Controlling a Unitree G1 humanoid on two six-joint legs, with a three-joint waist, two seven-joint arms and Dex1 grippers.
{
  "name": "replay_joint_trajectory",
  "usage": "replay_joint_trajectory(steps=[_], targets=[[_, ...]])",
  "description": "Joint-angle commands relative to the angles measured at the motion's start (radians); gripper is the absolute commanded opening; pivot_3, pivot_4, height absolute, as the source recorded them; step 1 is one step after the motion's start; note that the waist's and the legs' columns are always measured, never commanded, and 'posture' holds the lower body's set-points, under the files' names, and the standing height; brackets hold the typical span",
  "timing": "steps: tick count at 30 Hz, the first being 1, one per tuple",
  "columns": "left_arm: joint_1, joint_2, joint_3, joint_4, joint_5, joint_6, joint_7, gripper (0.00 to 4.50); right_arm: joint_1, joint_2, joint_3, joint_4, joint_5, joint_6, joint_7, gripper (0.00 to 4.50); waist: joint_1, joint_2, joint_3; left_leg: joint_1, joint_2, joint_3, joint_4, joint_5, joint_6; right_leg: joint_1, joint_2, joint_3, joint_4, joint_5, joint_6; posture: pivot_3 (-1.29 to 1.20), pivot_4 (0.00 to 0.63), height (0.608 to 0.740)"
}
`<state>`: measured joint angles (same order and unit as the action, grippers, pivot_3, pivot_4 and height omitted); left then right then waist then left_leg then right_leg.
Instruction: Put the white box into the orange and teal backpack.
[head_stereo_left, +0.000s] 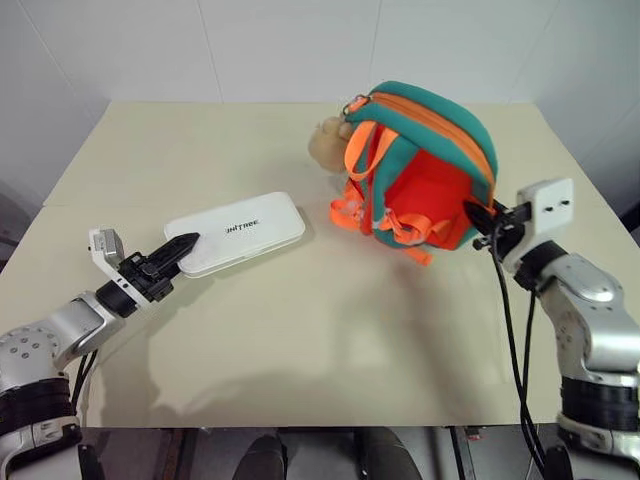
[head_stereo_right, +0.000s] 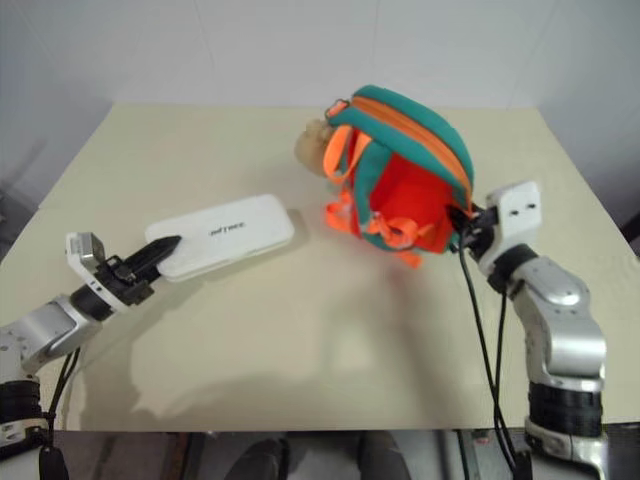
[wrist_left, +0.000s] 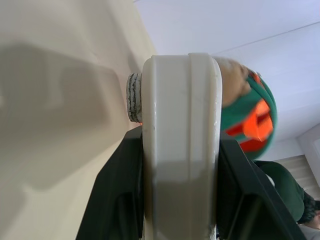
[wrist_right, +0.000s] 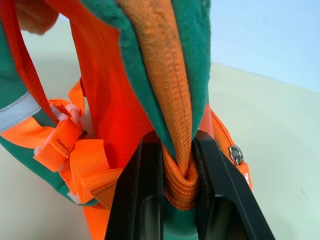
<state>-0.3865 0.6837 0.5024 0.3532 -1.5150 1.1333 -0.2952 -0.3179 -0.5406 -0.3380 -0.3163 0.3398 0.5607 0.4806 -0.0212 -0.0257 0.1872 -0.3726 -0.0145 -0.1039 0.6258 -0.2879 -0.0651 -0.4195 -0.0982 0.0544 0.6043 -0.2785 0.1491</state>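
The white box (head_stereo_left: 240, 232) lies flat and low over the table, left of centre, with dark lettering on top. My left gripper (head_stereo_left: 185, 245) is shut on its near left end; in the left wrist view the box (wrist_left: 180, 125) sits edge-on between the two black fingers (wrist_left: 120, 200). The orange and teal backpack (head_stereo_left: 425, 160) hangs tilted over the table at the right, straps facing me, a tan plush charm (head_stereo_left: 325, 145) at its far left. My right gripper (head_stereo_left: 480, 222) is shut on the backpack's right side. The right wrist view shows its fingers (wrist_right: 145, 195) pinching the orange zipper band (wrist_right: 175, 125) and teal rim.
The beige table (head_stereo_left: 300, 340) is bare between the box and the backpack and along the front edge. White walls stand close behind the table's far edge. A dark green shape (wrist_left: 287, 187) shows beyond the backpack in the left wrist view.
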Motion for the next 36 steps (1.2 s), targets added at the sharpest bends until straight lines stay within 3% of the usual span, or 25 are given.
replay_joint_trajectory(steps=[1,7,17,28,36], targets=[[-0.04,0.031,0.02,0.02,0.039,0.016,-0.066,1.33,0.063,-0.033,-0.102,-0.182,0.104,0.052,0.012,0.88,-0.001,0.0,0.0,0.0,0.0,0.0,0.0,0.0,0.001,0.0,0.0,0.0,0.0,0.0,0.0,0.0,0.15,0.74],[-0.097,0.021,0.006,0.072,0.124,0.037,-0.128,1.33,0.267,-0.097,-0.192,-0.345,0.257,0.134,0.105,0.88,0.0,0.0,0.0,0.001,0.0,0.0,0.001,-0.002,0.004,0.0,0.0,0.0,-0.002,0.0,0.0,0.0,0.15,0.74],[-0.151,0.007,0.012,0.111,0.221,0.064,-0.193,1.33,0.393,-0.059,-0.239,-0.456,0.401,0.105,0.083,0.88,-0.005,0.0,0.0,0.003,0.0,0.001,0.002,-0.003,0.005,0.001,0.0,0.001,0.0,0.0,0.0,0.0,0.15,0.74],[-0.174,0.012,0.031,0.131,0.284,0.084,-0.237,1.33,0.55,0.156,-0.193,-0.425,0.33,-0.08,0.01,0.88,0.0,-0.001,0.0,0.002,0.0,0.001,0.002,-0.003,0.004,0.001,0.0,0.001,0.0,0.0,0.0,0.0,0.15,0.74],[-0.19,0.02,0.04,0.15,0.327,0.088,-0.267,1.33,0.576,0.159,-0.174,-0.41,0.315,-0.11,-0.008,0.88,-0.001,-0.001,0.0,0.003,0.0,0.001,0.002,-0.003,0.004,0.001,0.0,0.001,0.001,0.0,0.0,0.0,0.15,0.74]])
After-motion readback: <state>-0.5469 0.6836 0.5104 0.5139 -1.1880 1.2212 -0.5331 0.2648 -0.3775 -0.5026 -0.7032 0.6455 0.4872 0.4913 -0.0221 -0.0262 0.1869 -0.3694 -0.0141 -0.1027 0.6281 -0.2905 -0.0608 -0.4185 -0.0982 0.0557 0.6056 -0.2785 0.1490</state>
